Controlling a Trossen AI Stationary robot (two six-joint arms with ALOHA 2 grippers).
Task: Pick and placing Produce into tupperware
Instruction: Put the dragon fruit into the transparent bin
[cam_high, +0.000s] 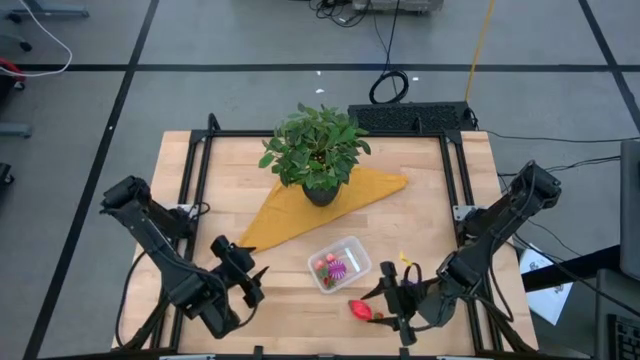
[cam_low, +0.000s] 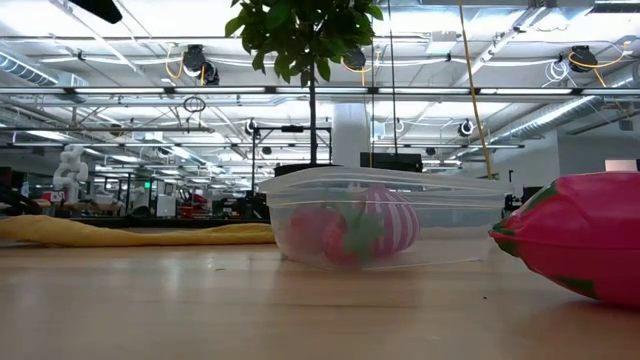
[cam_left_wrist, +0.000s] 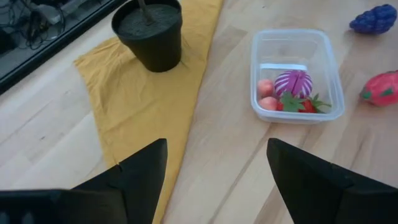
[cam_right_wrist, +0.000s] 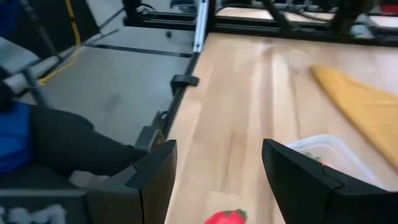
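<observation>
On my far left the left gripper (cam_high: 252, 278) hovers over the front of the table (cam_high: 200, 200) with its jaws released and nothing between them, well apart from the container. Moving right, I see the yellow cloth (cam_high: 300, 205) spread toward the middle, with the black pot (cam_left_wrist: 152, 34) of the leafy plant (cam_high: 315, 145) standing on it, behind and to the left of the tupperware (cam_high: 340, 262). The tupperware sits bare on the wood near the front centre and holds a striped purple piece (cam_left_wrist: 293, 83), pink round pieces (cam_left_wrist: 266, 87) and a red strawberry-like one (cam_left_wrist: 305, 104). Just right and in front of it lies a red fruit (cam_high: 360, 308), loose on the table. My right gripper (cam_high: 385, 300) hangs just beside that fruit, jaws apart, gripping nothing. A purple knobbly piece (cam_left_wrist: 373, 18) lies near it.
</observation>
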